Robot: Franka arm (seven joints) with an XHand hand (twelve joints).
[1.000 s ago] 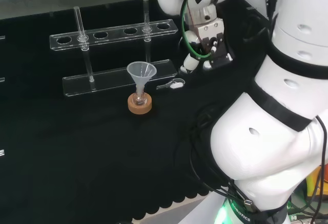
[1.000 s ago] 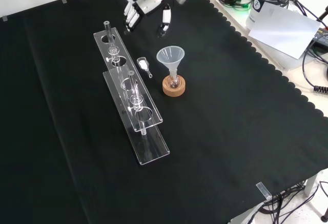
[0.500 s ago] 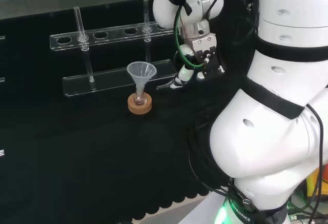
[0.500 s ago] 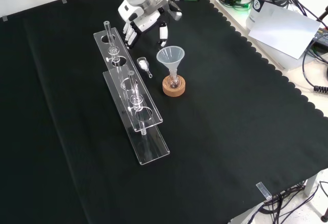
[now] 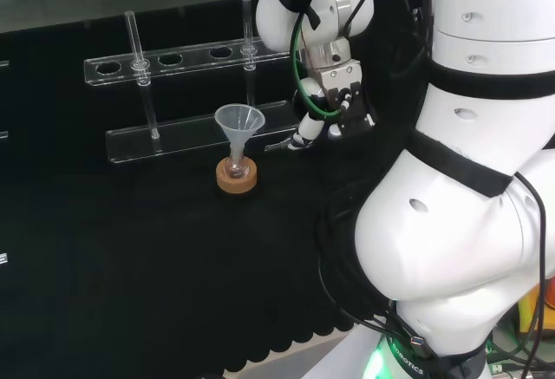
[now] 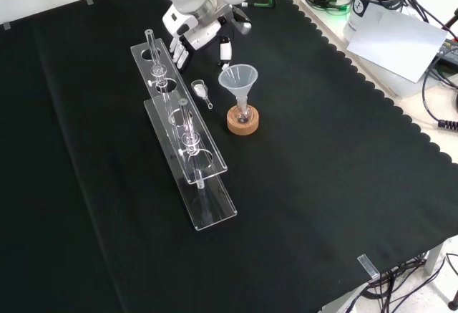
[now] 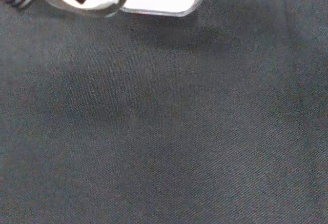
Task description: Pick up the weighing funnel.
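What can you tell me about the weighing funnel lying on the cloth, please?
The weighing funnel is a small clear piece with a rounded scoop and a short thin stem. It lies on the black cloth between the clear rack and the big funnel. The open hand hovers just beyond it, not touching it.

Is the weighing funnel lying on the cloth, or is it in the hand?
On the cloth. In the front view the weighing funnel lies flat beside the rack, and the open hand is apart from it, holding nothing.
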